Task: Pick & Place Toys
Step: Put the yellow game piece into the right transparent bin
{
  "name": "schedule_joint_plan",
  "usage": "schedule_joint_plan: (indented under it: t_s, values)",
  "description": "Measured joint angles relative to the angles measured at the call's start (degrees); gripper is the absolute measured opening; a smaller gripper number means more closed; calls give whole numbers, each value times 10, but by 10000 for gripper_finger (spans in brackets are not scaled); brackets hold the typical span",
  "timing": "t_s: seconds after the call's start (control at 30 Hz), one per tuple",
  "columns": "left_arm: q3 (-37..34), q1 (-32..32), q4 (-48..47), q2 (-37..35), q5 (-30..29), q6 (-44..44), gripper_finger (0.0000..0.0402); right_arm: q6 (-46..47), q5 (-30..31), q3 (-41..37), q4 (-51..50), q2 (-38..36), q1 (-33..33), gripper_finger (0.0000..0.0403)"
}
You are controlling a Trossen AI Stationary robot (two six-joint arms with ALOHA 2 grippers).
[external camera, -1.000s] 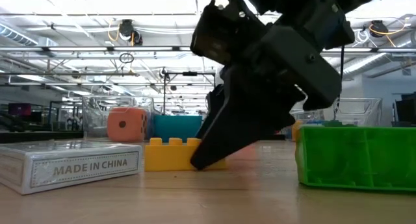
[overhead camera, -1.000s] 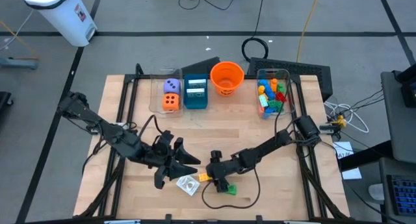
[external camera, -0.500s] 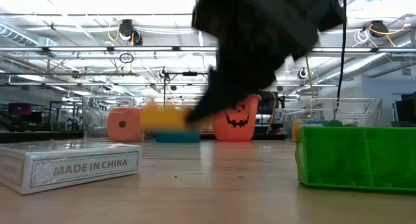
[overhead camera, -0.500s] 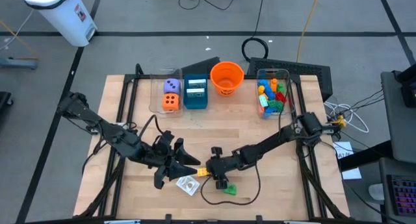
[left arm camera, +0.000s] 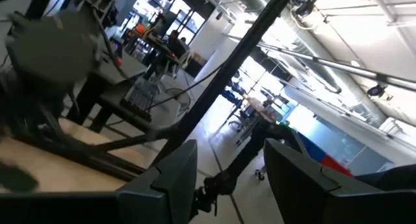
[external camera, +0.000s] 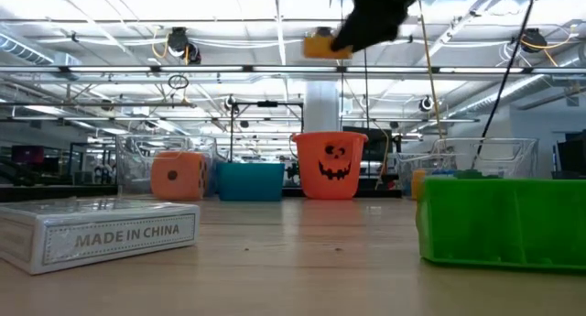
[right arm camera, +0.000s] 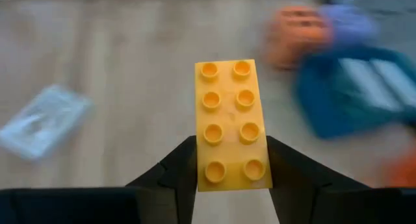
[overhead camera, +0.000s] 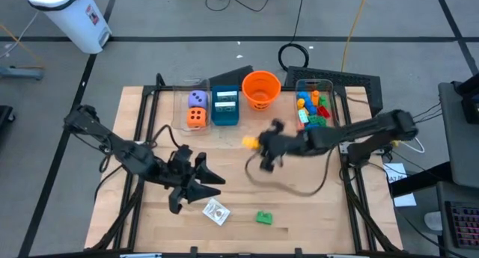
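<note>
The wooden table (overhead camera: 299, 206) spreads below me; my left gripper (overhead camera: 196, 185) waits high over its near left part, fingers parted with nothing between them; my right gripper (overhead camera: 258, 143) hangs above the middle of the table, fingers closed on the yellow brick (right arm camera: 229, 124), studs up; the green brick (overhead camera: 263, 217) lies near the front edge beside the card pack (overhead camera: 215, 211).

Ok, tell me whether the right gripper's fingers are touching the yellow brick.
Touching. The right wrist view shows the right gripper with both fingers pressed against the long sides of the yellow brick, no gap either side; the low view shows it carried aloft.
</note>
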Motion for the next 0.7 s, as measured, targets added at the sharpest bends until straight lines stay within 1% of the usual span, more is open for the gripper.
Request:
schedule_joint_plan:
  t_s: [0.13, 0.23, 0.4, 0.5, 0.57, 0.7]
  values:
    - [0, 0, -9, -15, 0, 27, 186, 36, 47, 0, -129, -78, -51, 146]
    - [0, 0, -22, -30, -5, 40, 186, 56, 69, 0, -217, -128, -88, 150]
    - [0, 0, -52, -47, -10, 52, 186, 94, 99, 0, -326, -195, -151, 143]
    - [0, 0, -61, -54, -11, 53, 186, 121, 104, -1, -367, -224, -191, 145]
    - [0, 0, -64, -54, -11, 53, 186, 136, 104, -12, -377, -243, -217, 149]
    - [0, 0, -65, -53, -11, 54, 186, 168, 103, -66, -378, -278, -267, 147]
